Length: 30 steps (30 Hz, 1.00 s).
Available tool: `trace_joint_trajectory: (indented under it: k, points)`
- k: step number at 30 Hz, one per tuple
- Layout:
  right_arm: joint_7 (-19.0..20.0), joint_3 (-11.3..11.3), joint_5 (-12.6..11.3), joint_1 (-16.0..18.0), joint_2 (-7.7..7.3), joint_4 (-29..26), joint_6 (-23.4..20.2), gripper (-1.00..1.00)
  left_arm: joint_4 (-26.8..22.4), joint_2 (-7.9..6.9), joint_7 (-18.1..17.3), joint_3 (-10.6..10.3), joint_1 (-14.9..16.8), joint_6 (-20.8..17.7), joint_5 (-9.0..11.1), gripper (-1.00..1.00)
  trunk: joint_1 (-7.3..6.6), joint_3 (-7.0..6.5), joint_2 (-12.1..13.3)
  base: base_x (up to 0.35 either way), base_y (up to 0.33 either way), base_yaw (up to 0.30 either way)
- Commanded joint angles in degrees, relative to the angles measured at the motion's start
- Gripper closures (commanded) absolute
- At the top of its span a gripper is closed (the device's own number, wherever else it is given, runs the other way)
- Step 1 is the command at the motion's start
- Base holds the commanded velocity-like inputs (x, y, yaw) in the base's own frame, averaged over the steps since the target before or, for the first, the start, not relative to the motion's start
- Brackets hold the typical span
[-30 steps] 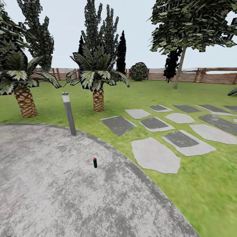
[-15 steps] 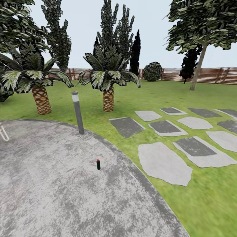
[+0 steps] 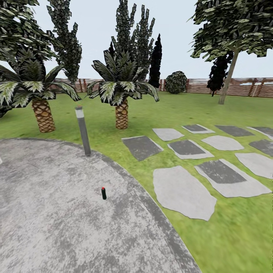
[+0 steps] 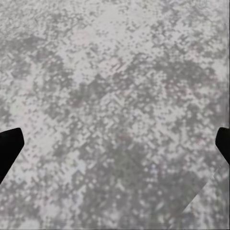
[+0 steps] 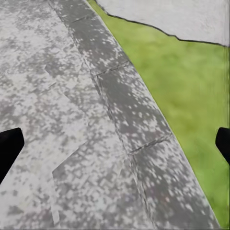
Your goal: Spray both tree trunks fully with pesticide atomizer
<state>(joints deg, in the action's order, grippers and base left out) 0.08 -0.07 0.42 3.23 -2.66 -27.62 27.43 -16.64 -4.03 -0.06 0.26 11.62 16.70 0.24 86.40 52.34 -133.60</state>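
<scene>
A small dark green bottle with a red top, the pesticide atomizer (image 3: pixel 103 193), stands upright on the round paved floor (image 3: pixel 45 220). The paving is grey, rough and speckled. In the head view the atomizer is at about 7 o'clock from the middle, and nothing touches it.

A thin grey lamp post (image 3: pixel 83 131) stands at the edge of the paving, at 11 o'clock from the atomizer. Two short palms (image 3: pixel 121 112) with scaly brown trunks grow on the green lawn (image 3: pixel 235 227) behind it. Flat grey stepping stones (image 3: pixel 184 191) lie in the grass at 3 o'clock. A tall tree (image 3: pixel 228 77) with a thin pale trunk stands at 1 o'clock by the brown slat fence (image 3: pixel 250 87).

The left gripper (image 4: pixel 115 148) is open wide over the speckled paving and holds nothing. The right gripper (image 5: pixel 115 148) is open wide too, empty, over the paving's darker stone edge (image 5: pixel 129 110) beside grass. Only black fingertips (image 4: pixel 8 146) show at the sides. How near the atomizer is to either gripper cannot be told.
</scene>
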Motion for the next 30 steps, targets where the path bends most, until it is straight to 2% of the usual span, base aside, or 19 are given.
trace_joint_trajectory:
  k: [1,9,17,30]
  points:
    - [0.0,0.0,0.0,0.0,0.01,0.0,0.2,-1.0,0.0,-0.01,0.0,0.1,0.0,0.2,0.0,-1.0,0.0,0.05,0.0,0.14,-0.267,0.009]
    - [0.0,0.0,0.0,0.0,0.02,-0.1,0.2,-1.0,0.0,-0.01,0.0,1.5,0.1,0.3,0.0,-1.0,0.0,0.05,0.0,0.14,-0.267,0.149]
    - [0.0,0.0,0.0,0.0,0.02,-0.1,0.2,-1.0,0.0,-0.01,0.0,1.5,0.1,0.3,0.0,-1.0,0.0,0.05,0.0,0.139,-0.267,0.049]
    - [0.0,0.0,0.0,0.0,0.02,-0.1,0.2,-1.0,0.0,-0.01,0.0,1.5,0.1,0.3,0.0,-1.0,0.0,0.05,0.0,0.15,-0.267,0.258]
